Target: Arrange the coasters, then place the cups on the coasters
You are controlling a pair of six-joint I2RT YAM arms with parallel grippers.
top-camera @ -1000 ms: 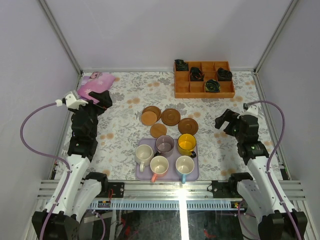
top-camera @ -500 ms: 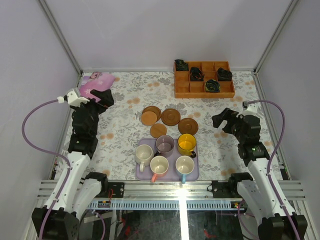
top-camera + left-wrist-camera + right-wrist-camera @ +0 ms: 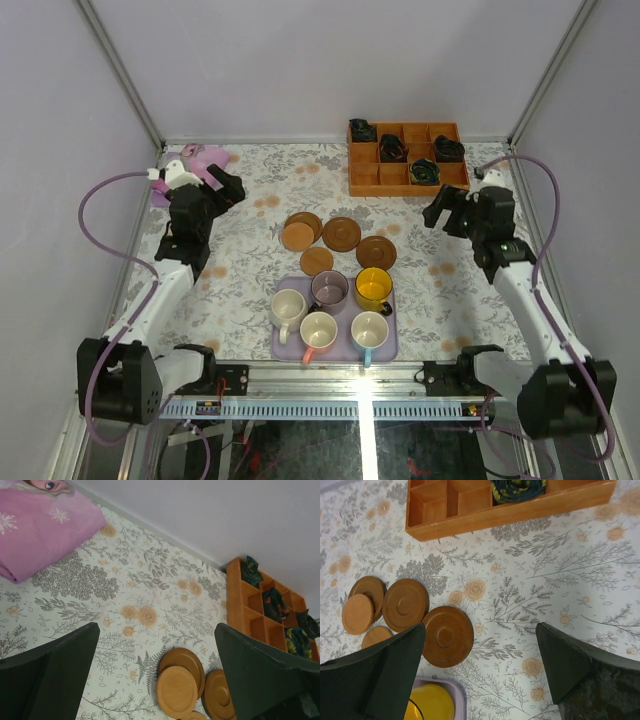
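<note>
The left gripper [image 3: 224,189] gaped wide, empty; ahead of its fingers lay the coasters [image 3: 341,234], thin wooden discs, tan and dark brown, two overlapping. Glossy cups [image 3: 373,289] sat on a lilac tray [image 3: 344,350]. The right gripper [image 3: 441,212] gaped empty too.

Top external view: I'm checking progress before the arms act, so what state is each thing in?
coasters, five clustered mid-table, two overlapping, none bearing a cup
cups, five upright on the lilac tray
left gripper, open, empty
right gripper, open, empty
wooden box, four compartments hold dark bundles
</note>
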